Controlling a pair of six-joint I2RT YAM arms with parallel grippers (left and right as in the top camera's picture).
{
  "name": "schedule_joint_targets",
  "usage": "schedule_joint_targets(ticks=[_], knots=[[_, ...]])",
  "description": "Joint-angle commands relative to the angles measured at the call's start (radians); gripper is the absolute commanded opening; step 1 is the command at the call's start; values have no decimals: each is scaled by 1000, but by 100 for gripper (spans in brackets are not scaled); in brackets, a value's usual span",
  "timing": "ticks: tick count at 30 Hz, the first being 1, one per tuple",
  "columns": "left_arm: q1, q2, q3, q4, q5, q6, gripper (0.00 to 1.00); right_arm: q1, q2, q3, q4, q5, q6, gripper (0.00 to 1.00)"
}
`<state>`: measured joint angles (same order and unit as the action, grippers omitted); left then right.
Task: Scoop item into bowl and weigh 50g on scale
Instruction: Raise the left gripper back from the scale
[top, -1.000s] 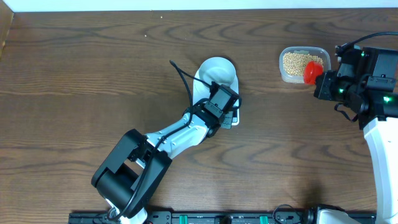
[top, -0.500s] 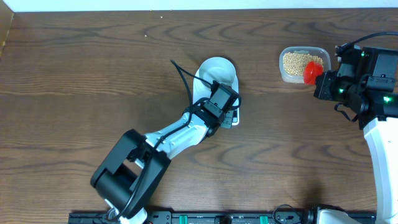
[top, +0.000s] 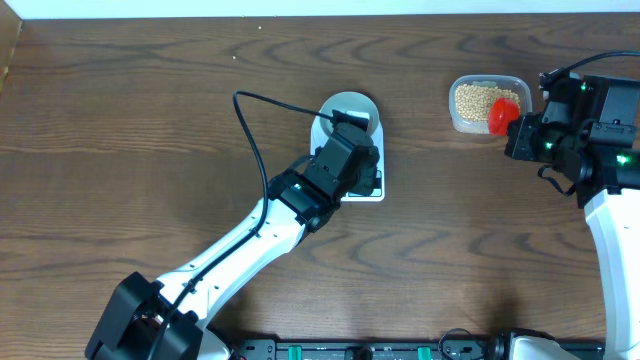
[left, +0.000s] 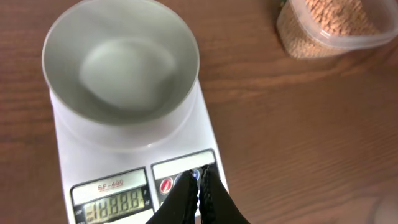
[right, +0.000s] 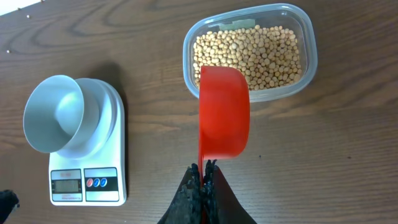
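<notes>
Overhead, the left arm (top: 300, 195) covers most of the scale (top: 378, 192) and the near rim of the bowl (top: 350, 105). In the left wrist view the top edge cuts off the tub (left: 323, 34) of beans (left: 339, 12), and the blurred digits on the display (left: 115, 200) are perhaps all eights. The handle of the scoop (right: 224, 112) is mostly hidden inside the right gripper (right: 203, 169).

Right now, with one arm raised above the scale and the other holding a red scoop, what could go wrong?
1. The left gripper has its shut tips well above the buttons of the scale; a hard press might shove it and the empty bowl.
2. The display reads mostly eights, so it may not be zeroed.
3. The right gripper must carry the red scoop from the tub across the table; beans could spill and roll.
</notes>
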<state>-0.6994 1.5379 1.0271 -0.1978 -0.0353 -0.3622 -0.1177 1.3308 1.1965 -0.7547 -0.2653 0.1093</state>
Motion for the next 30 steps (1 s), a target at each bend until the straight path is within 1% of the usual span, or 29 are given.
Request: schedule_joint_targets(ticks=[1,6,7,10,14,16,17,19,24,30], knots=[[7,-17,7,-51,-2,13,8,-6,5,19,2,5,-14,1],[61,-76,7,-157,20,26,8,-6,5,19,2,5,-14,1],[93,-97,7,-173,100,87,8,-6,5,19,3,5,-14,1],[161,-118,7,-200,274,173,8,-6,5,19,8,5,-14,1],[269,-126,7,-248,472,248,8,-6,5,19,11,5,-14,1],[299,-134,7,-251,516,262,8,-6,5,19,10,5,-14,1],[305,-142,7,-250,518,266,8,-6,5,19,10,5,-14,1],[304,-166,7,-255,513,311,8,-6,5,19,10,5,-14,1],[305,-244,7,-359,388,333,8,-6,5,19,10,5,-14,1],[305,-306,8,-392,309,410,8,-6,5,19,11,5,-14,1]])
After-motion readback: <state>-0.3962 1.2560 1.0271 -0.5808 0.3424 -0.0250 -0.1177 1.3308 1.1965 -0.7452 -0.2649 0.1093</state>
